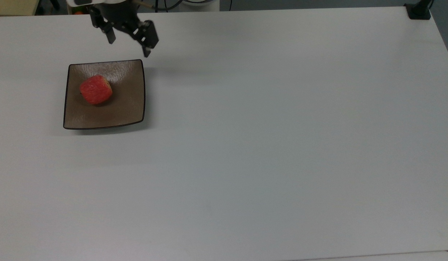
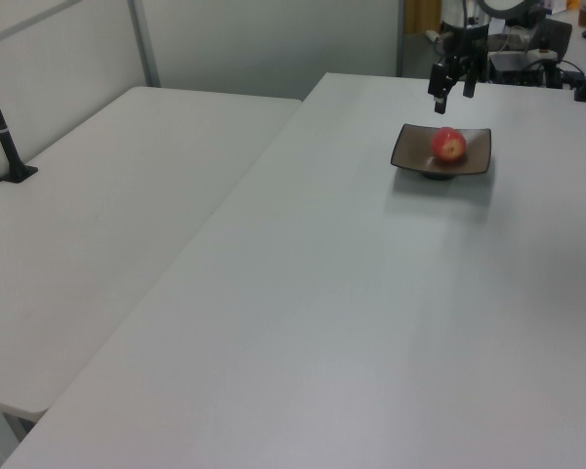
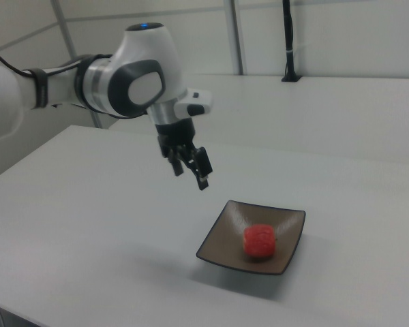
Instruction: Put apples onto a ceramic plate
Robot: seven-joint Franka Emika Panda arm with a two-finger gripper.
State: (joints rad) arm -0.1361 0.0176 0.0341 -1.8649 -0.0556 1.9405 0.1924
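Resting on the plate (image 1: 131, 108), the apple (image 1: 96, 90) sits a little toward the top view's left of the plate's middle, with bare plate showing on every side of it. The gripper (image 1: 129, 38) hangs above the table (image 1: 281, 145), empty, jaws spread apart, and it is off the plate: in the top view it lies beyond the plate's far right corner, so the apple lies down and to the top view's left of the jaws. In the right view the gripper (image 3: 189, 169) is raised well above the surface, up and to the right view's left of the apple (image 3: 260, 241), with nothing between them.

The apple is small and round, nearly blocky in outline, red with faint pale streaks and a matte skin; it has no clear long axis, so it could roll. The plate is square, glossy brown-taupe, with a thin dark rim, slightly lifted corners and a rippled surface that catches light near its far edge. The table is plain, smooth and white.

The apple was already on the plate earlier, and the gripper has since risen and moved away from the plate.
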